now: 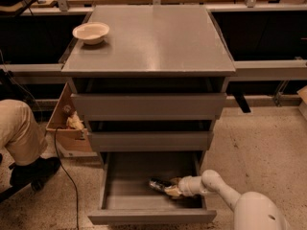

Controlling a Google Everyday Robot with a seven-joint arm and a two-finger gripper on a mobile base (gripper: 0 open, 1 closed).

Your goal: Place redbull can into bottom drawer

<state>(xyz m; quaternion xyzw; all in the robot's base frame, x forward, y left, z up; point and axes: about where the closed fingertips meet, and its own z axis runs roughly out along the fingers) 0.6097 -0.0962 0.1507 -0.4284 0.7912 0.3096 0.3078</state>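
The bottom drawer of the grey cabinet is pulled out, a deep grey tray with a flat front panel. The redbull can lies on its side low in the drawer, right of its middle, with its shiny end pointing left. My gripper reaches into the drawer from the right on a white arm and sits at the can's right end, around or against it.
A white bowl stands on the cabinet top at the back left. The two upper drawers are nearly shut. A wooden box and a seated person's leg are at the left, with a black cable on the floor.
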